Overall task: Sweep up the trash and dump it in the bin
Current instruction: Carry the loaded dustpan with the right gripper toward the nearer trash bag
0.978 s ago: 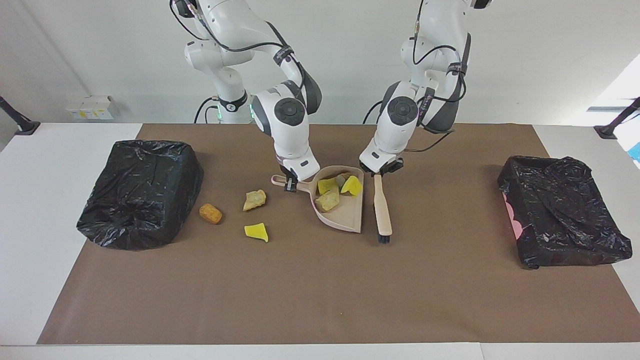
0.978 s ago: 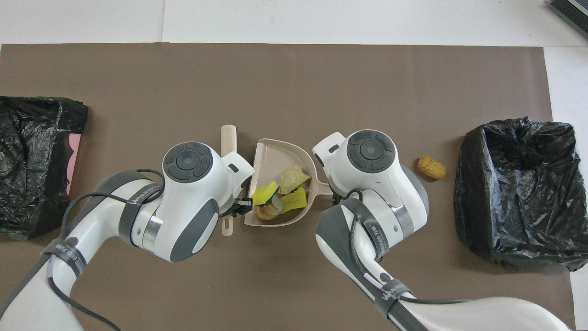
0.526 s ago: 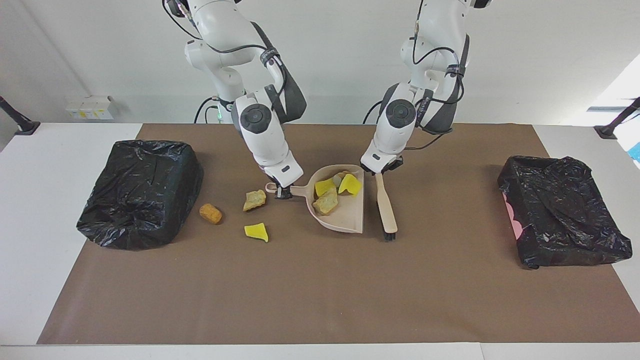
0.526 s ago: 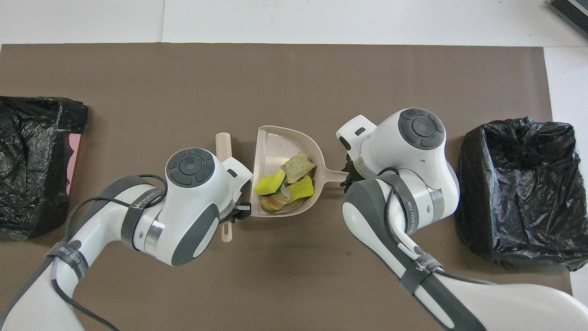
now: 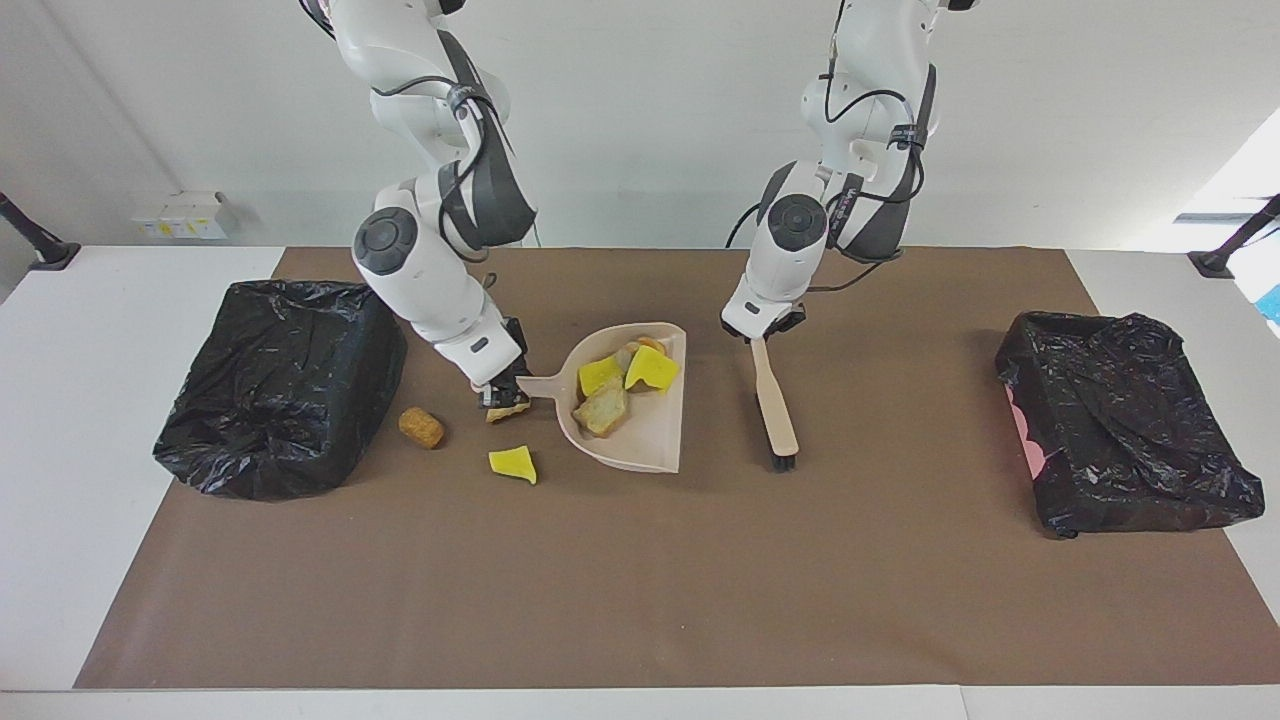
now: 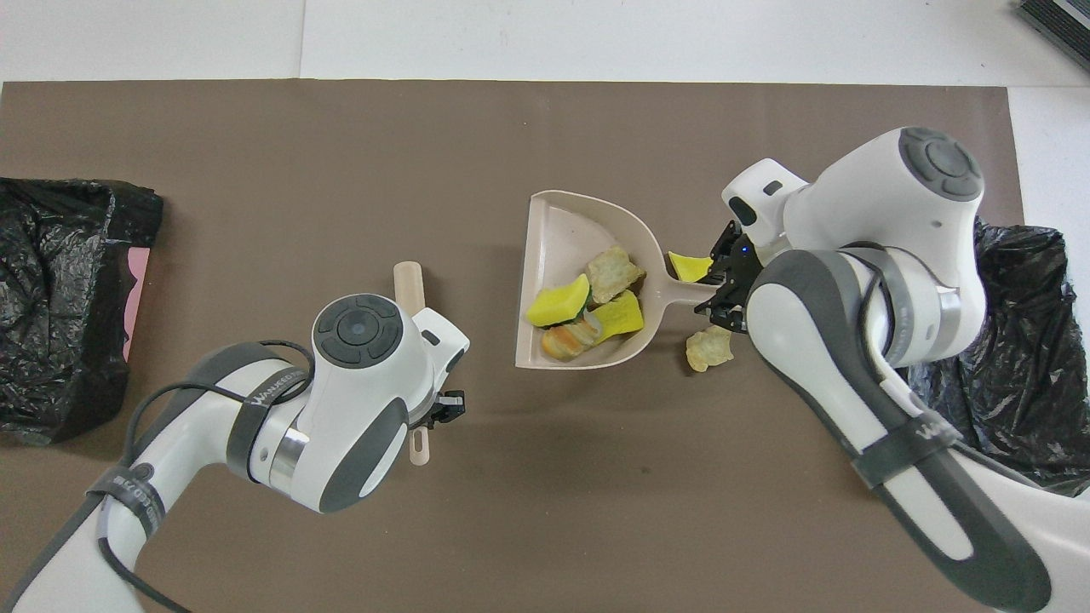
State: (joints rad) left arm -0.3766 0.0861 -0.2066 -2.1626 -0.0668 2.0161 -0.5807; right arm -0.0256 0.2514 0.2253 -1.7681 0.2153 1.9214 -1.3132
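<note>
Your right hand (image 5: 505, 392) is clamped on the dustpan (image 5: 640, 440) handle, and the pan is tilted up off the counter (image 5: 620, 580), over the middle of the mat (image 5: 600, 600). Four bits of trash (image 5: 620, 385) sit piled in it: yellow sponge and tan lumps. Three more lie loose on the mat toward your right arm's end: a tan lump (image 6: 707, 351) right under that hand, a yellow wedge (image 5: 513, 464) just beside it, an orange-brown chunk (image 5: 421, 427) close to the bin (image 5: 280, 385). Your left hand (image 5: 757, 338) is closed on the brush (image 5: 777, 415) handle, bristles down on the mat beside the pan. A second bin (image 5: 1125, 430) sits at your left arm's end.
</note>
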